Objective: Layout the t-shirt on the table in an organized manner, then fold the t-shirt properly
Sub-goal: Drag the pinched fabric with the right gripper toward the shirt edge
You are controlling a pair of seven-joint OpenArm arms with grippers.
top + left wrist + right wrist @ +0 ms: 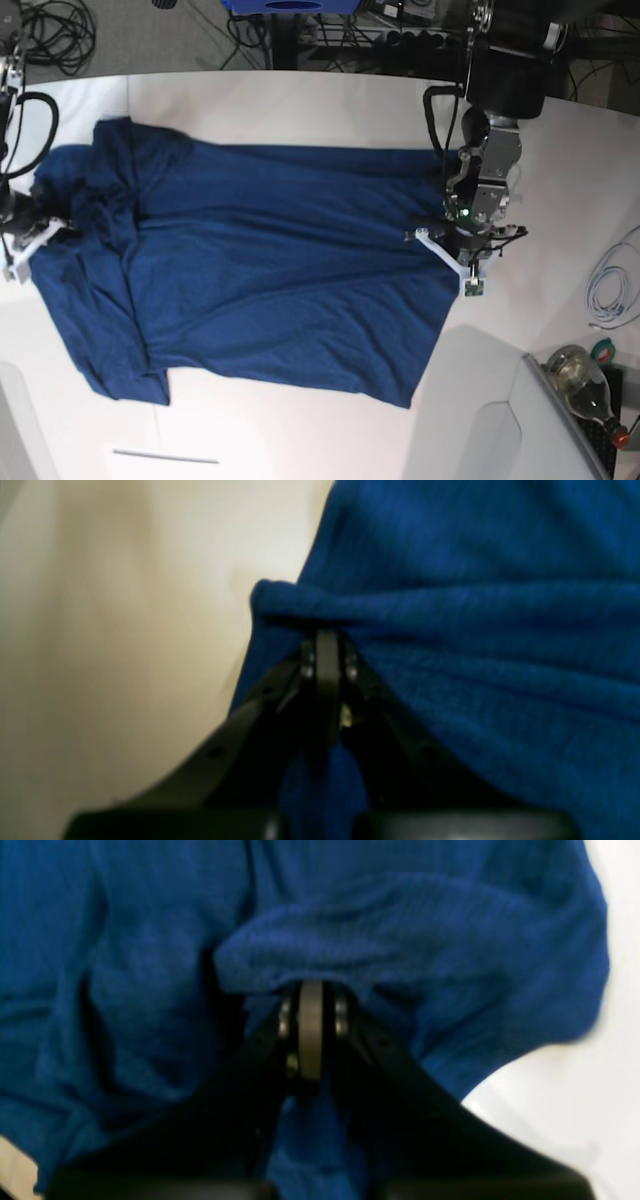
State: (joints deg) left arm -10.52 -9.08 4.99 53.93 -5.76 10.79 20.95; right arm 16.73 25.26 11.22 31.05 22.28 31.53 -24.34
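Note:
The dark navy t-shirt (280, 260) lies spread across the white table (300, 100), bunched into folds at its left end. My left gripper (450, 238) sits at the shirt's right edge in the base view. Up close, this left gripper (327, 630) is shut on a ridge of the t-shirt (475, 630), with the table (125, 630) showing pale beside it. At the shirt's crumpled left end is my right gripper (28, 238). In its own wrist view the right gripper (310, 985) is shut, pinching a fold of the t-shirt (150, 965).
A glass bottle (582, 382) lies at the bottom right corner beside a raised white panel (480, 420). A coiled white cable (610, 285) rests on the table's right side. Dark cables (60, 30) and equipment crowd the floor behind the table.

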